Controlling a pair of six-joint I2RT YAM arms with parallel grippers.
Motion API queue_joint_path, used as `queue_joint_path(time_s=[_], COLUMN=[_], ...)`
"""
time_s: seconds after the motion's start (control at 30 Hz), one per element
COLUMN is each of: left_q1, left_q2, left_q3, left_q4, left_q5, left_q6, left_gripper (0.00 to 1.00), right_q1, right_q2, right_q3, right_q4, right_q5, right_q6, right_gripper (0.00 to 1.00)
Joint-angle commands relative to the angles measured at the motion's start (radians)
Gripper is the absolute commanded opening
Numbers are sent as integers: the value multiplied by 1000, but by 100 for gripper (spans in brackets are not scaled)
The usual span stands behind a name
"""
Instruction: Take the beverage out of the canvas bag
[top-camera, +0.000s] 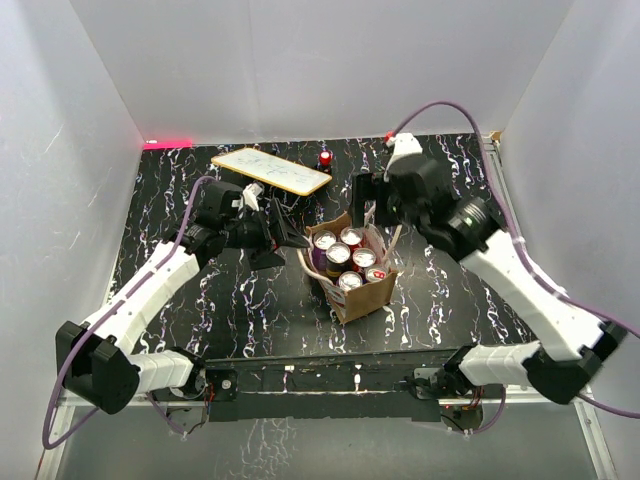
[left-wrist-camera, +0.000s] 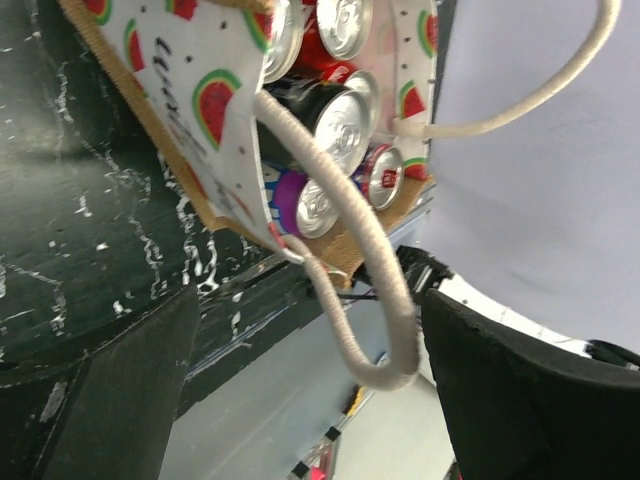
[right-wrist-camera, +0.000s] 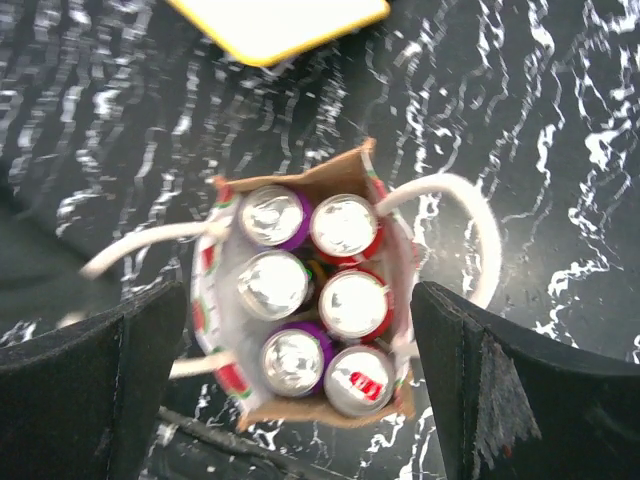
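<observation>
The canvas bag (top-camera: 364, 298) stands upright mid-table, brown outside at its near wall, with a watermelon print on its side (left-wrist-camera: 200, 100). It holds several beverage cans (top-camera: 340, 252), purple and red ones, tops up (right-wrist-camera: 352, 303). My left gripper (top-camera: 290, 240) is open just left of the bag. In the left wrist view (left-wrist-camera: 310, 400) a cream rope handle (left-wrist-camera: 385, 335) hangs loose between its fingers, unpinched. My right gripper (top-camera: 366, 206) is open above the bag's far side. In the right wrist view (right-wrist-camera: 300, 390) its fingers straddle the bag (right-wrist-camera: 340, 172) from above, not touching any can.
A white board with a yellow rim (top-camera: 270, 170) lies at the back left, with a small red object (top-camera: 326, 158) next to it. White walls close in the black marbled table (top-camera: 450, 290) on three sides. The bag's other handle (right-wrist-camera: 482, 228) loops out to its right.
</observation>
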Motion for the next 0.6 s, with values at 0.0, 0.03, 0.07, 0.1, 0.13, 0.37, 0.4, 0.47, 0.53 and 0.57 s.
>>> queue_joint_path(time_s=[0.0, 0.03, 0.07, 0.1, 0.13, 0.37, 0.4, 0.47, 0.53, 0.57], left_q1=[1, 1, 1, 1, 1, 1, 1, 1, 1, 1], left_q2=[0, 14, 31, 50, 66, 91, 98, 109, 125, 133], left_q3=[54, 68, 83, 97, 112, 139, 141, 140, 149, 155], left_q4=[-128, -145, -160, -177, -193, -260, -265, -276, -301, -315], left_q5=[-14, -17, -18, -10, -2, -4, 1, 15, 8, 3], left_q6=[127, 148, 166, 188, 207, 252, 260, 271, 287, 296], left_gripper=[88, 86, 84, 79, 75, 55, 52, 45, 38, 34], right_q1=[-143, -144, -144, -145, -144, -140, -141, -142, -142, -141], right_q2=[114, 129, 143, 157, 171, 187, 180, 156, 128, 125], right_q3=[23, 25, 30, 34, 39, -10, -9, -21, -54, -62], right_q4=[-32, -20, -13, -11, -13, -14, -13, -6, 29, 35], right_q5=[-204, -238, -267, -289, -308, -229, -221, -238, -286, -312], right_q6=[-53, -59, -57, -52, -45, 20, 9, -50, -107, -126], right_gripper=[98, 98, 98, 98, 98, 98, 98, 98, 98, 98])
